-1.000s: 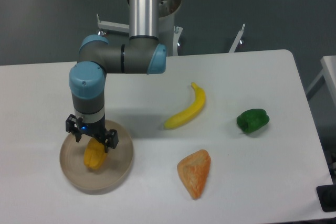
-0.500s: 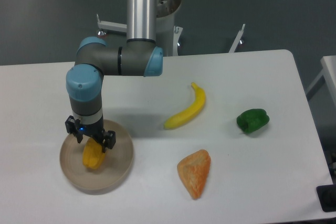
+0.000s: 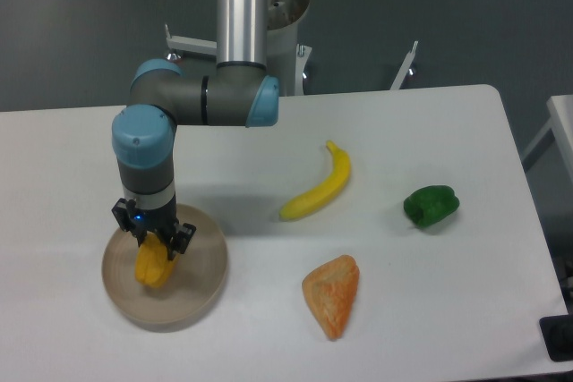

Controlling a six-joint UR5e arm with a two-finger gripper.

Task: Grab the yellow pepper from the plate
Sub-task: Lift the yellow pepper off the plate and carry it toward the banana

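The yellow pepper (image 3: 153, 266) lies in the round beige plate (image 3: 199, 276) at the front left of the table. My gripper (image 3: 155, 244) points straight down over the plate. Its fingers sit on either side of the pepper's top and look shut on it. The pepper's lower part still rests in the plate, and its top and stem are hidden behind the fingers.
A long curved banana (image 3: 319, 187) lies mid-table. An orange-pink textured wedge (image 3: 332, 292) lies near the front edge. A green pepper (image 3: 431, 205) sits at the right. The arm's base column (image 3: 243, 6) stands at the back.
The gripper has stayed nearly in place over the plate and its fingers have drawn in on the pepper. The pepper has moved a little left.
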